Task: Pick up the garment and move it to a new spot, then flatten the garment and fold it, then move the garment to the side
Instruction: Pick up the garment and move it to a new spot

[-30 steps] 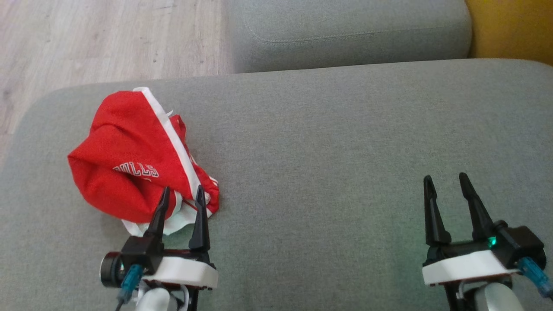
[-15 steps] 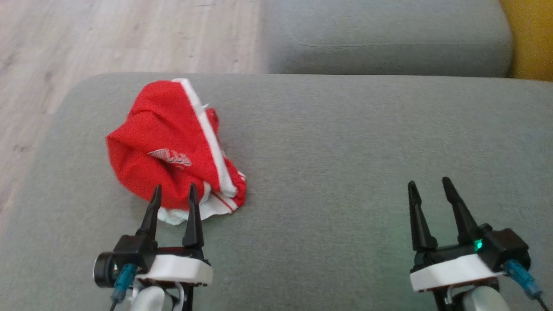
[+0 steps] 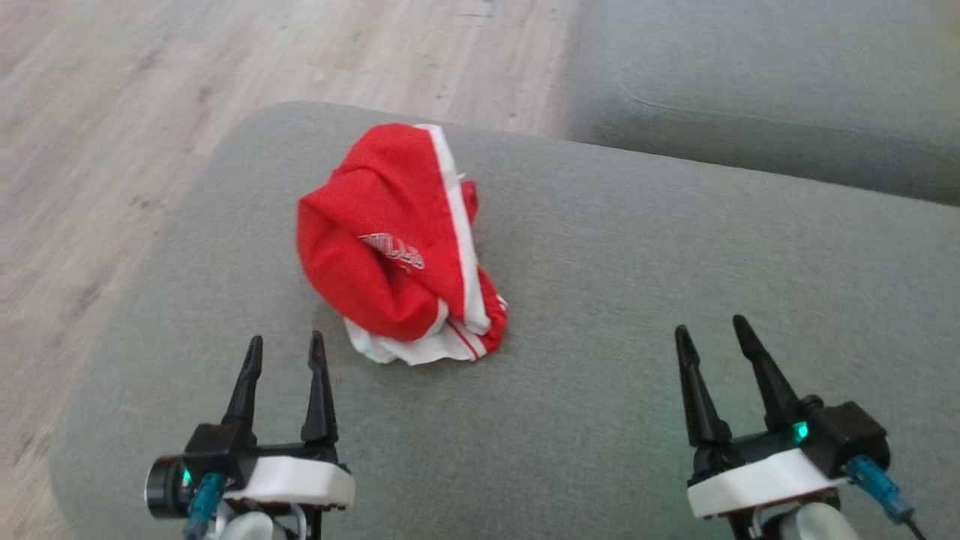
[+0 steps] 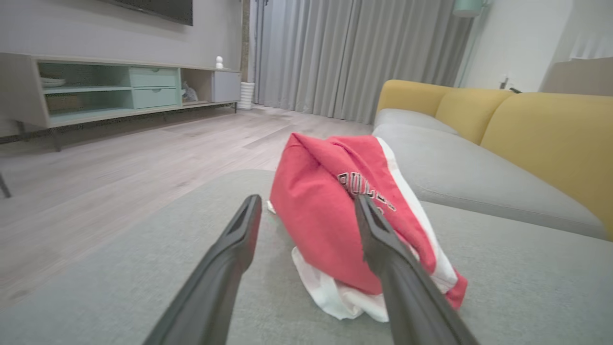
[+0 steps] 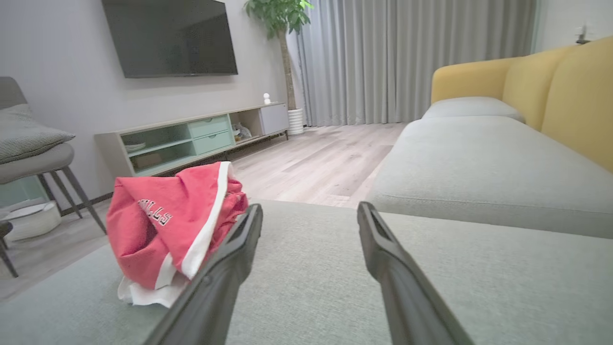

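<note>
A crumpled red garment (image 3: pixel 390 247) with white trim and white lettering lies bunched on the grey cushion (image 3: pixel 600 300), near its left end. My left gripper (image 3: pixel 285 349) stands open at the lower left, its fingertips short of the garment's near edge and a little to its left. In the left wrist view the garment (image 4: pixel 330 211) sits just beyond the open left gripper (image 4: pixel 306 203), partly behind the right finger. My right gripper (image 3: pixel 709 334) is open and empty at the lower right, far from the cloth. The right wrist view has the garment (image 5: pixel 167 225) left of the open right gripper (image 5: pixel 309 208).
The cushion's left edge drops to a pale wooden floor (image 3: pixel 112 112). A second grey seat cushion (image 3: pixel 750 82) lies beyond. The wrist views show yellow sofa backs (image 4: pixel 550 134), a low TV cabinet (image 5: pixel 191 139), curtains and a chair (image 5: pixel 38 153).
The head camera has swung left, so the whole picture shifted right. My left gripper has drawn back from the garment's near edge; both grippers stay open.
</note>
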Motion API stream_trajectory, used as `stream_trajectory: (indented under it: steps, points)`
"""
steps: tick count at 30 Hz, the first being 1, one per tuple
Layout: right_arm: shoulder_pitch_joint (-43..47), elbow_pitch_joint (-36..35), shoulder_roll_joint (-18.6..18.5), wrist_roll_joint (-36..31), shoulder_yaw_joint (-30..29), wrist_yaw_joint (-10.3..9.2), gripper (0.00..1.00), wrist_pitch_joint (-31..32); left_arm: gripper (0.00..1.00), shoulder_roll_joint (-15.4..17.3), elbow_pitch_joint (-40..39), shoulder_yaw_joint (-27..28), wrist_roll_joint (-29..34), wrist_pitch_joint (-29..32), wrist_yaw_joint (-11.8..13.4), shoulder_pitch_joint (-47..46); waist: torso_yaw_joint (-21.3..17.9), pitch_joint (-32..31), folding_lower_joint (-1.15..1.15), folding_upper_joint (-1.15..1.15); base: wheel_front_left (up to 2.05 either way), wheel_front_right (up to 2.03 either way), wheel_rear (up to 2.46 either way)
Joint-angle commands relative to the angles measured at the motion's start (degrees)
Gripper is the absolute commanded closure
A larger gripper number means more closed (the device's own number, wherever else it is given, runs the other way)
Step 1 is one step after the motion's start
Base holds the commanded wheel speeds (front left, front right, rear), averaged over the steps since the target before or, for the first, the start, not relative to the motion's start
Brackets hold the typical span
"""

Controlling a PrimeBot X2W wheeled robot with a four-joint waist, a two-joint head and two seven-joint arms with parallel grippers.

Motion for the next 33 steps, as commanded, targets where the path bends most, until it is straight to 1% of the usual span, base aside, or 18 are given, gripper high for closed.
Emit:
stream_trajectory:
  steps: [1,8,13,18,22,26,29,33]
  points:
    - [-0.97,-1.76,-0.48,0.69,1.91,-0.04,0.0,-0.62,0.0,-0.02,-2.27,2.21,0.48,-0.56,0.49,-1.69,1.91,-0.44,0.0,0.0,0.0,0.0,0.0]
    - [-0.98,-1.3,-0.48,1.11,3.84,-0.04,0.0,-0.62,0.0,-0.03,-2.36,2.53,0.55,-0.56,0.5,-1.03,4.35,-0.53,0.0,0.0,0.0,0.0,0.0]
    - [-0.87,-1.21,-0.48,1.15,4.44,-0.04,0.0,-0.62,0.0,-0.03,-2.16,2.86,0.75,-0.56,0.43,-0.57,5.01,-0.29,0.0,0.0,0.0,0.0,0.0]
    - [-0.89,-1.29,-0.48,1.4,4.75,-0.04,0.0,-0.62,0.0,-0.03,-2.21,3.54,1.26,-0.56,0.36,-0.92,4.48,0.48,0.0,0.0,0.0,0.0,0.0]
    - [-1.38,-0.95,-0.48,1.04,4.76,-0.04,0.0,-0.62,0.0,0.03,-1.88,4.27,2.75,-0.56,-0.3,-2.39,2.81,1.96,0.0,0.0,0.0,0.0,0.0]
    - [-2.69,-1.18,-0.48,0.49,4.82,-0.04,0.0,-0.62,0.0,1.41,-0.16,4.47,4.15,-0.56,-2.24,-6.57,0.19,4.78,0.0,0.0,0.0,0.0,0.0]
    - [-3.74,-1.19,-0.48,0.02,4.48,-0.04,0.0,-0.62,0.0,3.54,4.17,3.4,5.12,0.23,-4.68,-12.61,-1.73,7.06,0.0,0.0,0.0,0.0,0.0]
    - [-5.2,-0.99,-0.48,-0.64,4.23,-0.04,0.0,-0.62,0.0,6.16,10.97,2.27,5.21,6.52,-7.69,-22.63,-4.22,10.13,0.0,0.0,0.0,0.0,0.0]
